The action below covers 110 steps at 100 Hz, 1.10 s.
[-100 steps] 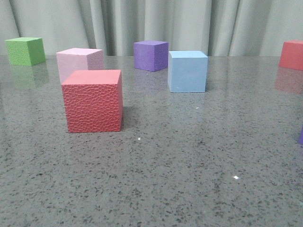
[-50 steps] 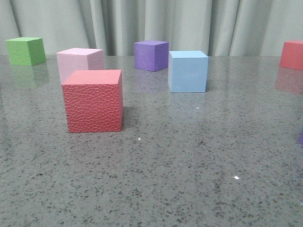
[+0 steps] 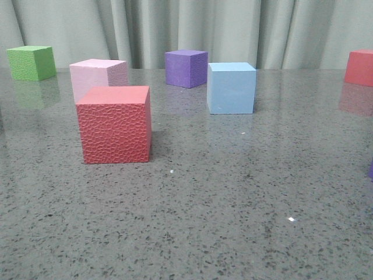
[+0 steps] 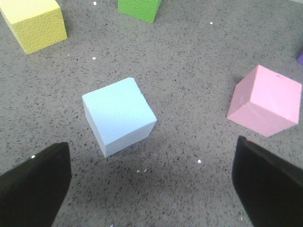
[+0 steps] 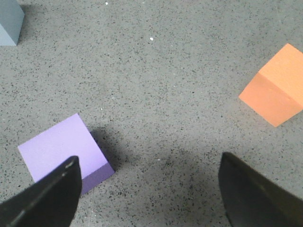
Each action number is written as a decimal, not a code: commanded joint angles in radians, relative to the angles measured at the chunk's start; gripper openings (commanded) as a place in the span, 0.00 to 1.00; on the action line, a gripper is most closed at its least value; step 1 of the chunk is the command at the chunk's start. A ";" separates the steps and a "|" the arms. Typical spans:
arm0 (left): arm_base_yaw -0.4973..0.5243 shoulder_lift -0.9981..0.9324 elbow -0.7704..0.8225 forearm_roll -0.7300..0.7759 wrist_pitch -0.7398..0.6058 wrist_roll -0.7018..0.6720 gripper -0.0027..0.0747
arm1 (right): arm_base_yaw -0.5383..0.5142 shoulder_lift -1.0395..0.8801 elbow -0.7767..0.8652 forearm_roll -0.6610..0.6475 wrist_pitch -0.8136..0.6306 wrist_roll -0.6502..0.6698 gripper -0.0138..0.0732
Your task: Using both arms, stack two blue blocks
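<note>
While both grippers are hanging open and empty, I am eyeing the blue block (image 4: 119, 115) under the left gripper (image 4: 151, 182) and its twin (image 3: 231, 87) far-centre: seemingly light, soft, matte foam, best pinched across opposite flat faces.

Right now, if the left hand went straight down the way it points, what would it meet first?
Probably the pale blue block, which lies just ahead between the open fingers of the left hand; depth is unclear, so it could land on bare table just short of it.
</note>
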 commanded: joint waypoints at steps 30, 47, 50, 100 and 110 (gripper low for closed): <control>0.001 0.216 -0.130 -0.002 -0.066 -0.123 0.89 | -0.005 -0.002 -0.022 -0.030 -0.055 -0.011 0.84; 0.001 0.280 -0.147 0.017 -0.066 -0.151 0.89 | -0.005 -0.002 -0.022 -0.030 -0.055 -0.011 0.84; 0.001 0.288 -0.150 0.021 -0.064 -0.156 0.89 | -0.005 -0.002 -0.022 -0.030 -0.055 -0.011 0.84; 0.001 0.303 -0.150 0.083 -0.041 -0.209 0.89 | -0.005 -0.002 -0.022 -0.030 -0.060 -0.011 0.84; 0.001 0.303 -0.150 0.083 -0.041 -0.209 0.89 | -0.005 -0.002 -0.022 -0.030 -0.062 -0.011 0.84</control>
